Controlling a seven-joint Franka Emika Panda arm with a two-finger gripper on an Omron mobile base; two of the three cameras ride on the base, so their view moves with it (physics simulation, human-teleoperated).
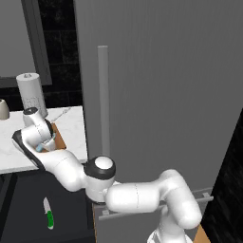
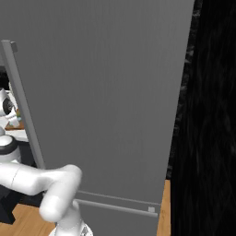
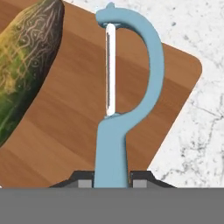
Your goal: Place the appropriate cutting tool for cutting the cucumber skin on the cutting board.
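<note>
The cutting tool, a light-blue peeler (image 3: 114,131) with a loop head and white blade, is clamped by its handle in my gripper (image 3: 112,182), which is shut on it. Its head points away from me over the reddish-brown cutting board (image 3: 65,131). The yellow-green cucumber (image 3: 26,61) lies on the board just left of the peeler in the hand view. From the left base view, my gripper (image 1: 42,146) is down over the cutting board (image 1: 60,138) on the white marble counter, with a bit of the blue peeler (image 1: 40,148) showing. Whether the peeler touches the board I cannot tell.
A tall grey fridge (image 1: 161,85) with a long handle (image 1: 103,99) stands right of the counter (image 1: 66,116). A paper towel roll (image 1: 31,92) and a cup (image 1: 3,110) stand at the back. A green-handled knife (image 1: 48,213) lies on the dark surface below the counter.
</note>
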